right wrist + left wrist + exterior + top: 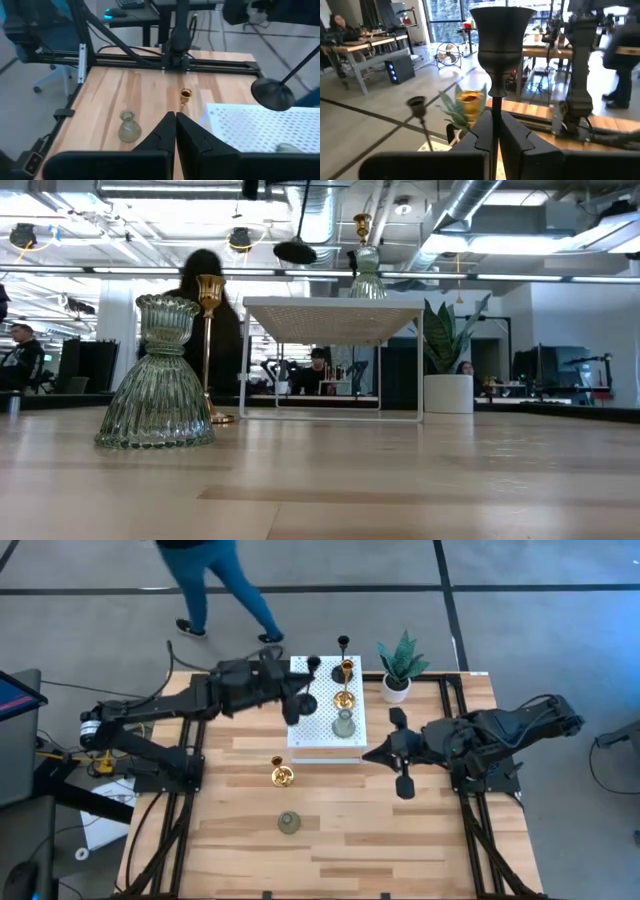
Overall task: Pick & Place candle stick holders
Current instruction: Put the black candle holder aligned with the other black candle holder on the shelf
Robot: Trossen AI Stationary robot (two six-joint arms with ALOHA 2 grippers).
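Over the white stand [325, 735], left tool [494, 131] clamping a black holder [501, 45], base visible; right tool [175, 131] closed, empty.

Grey floor [560, 600] crossed by dark lines around a pale wooden table [330, 840]. Open ceiling with silver ducts [470, 210] and long strip lights [560, 277]. Big windows [445, 20] at the far side, a standing fan [449, 52] on the floor, desks [365, 45] nearby. Person in jeans [220, 585] walking past the table
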